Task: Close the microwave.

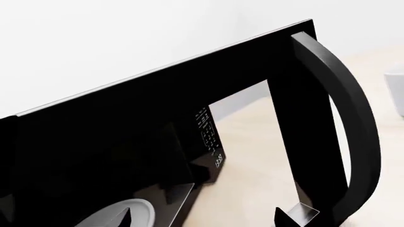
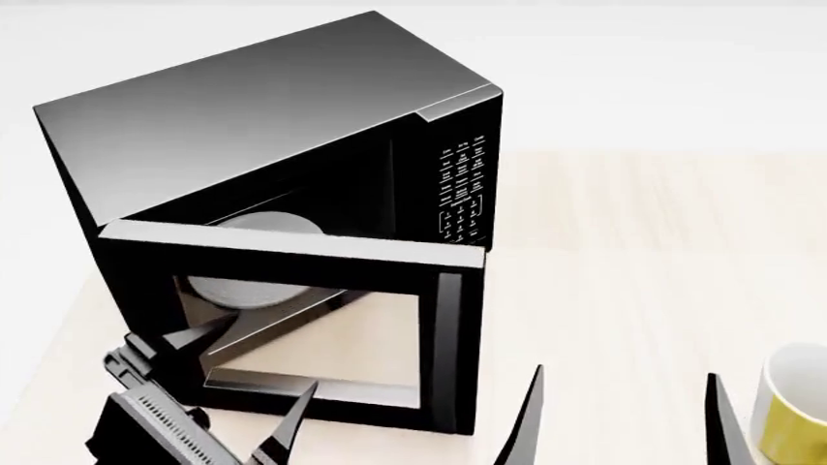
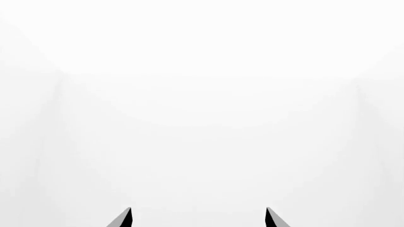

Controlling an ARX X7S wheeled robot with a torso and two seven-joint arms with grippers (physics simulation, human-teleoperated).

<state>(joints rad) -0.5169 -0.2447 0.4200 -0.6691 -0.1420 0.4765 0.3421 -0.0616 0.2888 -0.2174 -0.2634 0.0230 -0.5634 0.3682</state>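
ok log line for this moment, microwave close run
microwave door: part open | left pincer: open, at door's outer face | right pincer: open, idle | mug: right

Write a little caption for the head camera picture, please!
Black microwave with its door swung partly open, left gripper beside it, yellow mug nearby.

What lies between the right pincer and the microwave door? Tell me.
Nothing: the head view shows only bare tabletop between the right pincer and the open microwave door.
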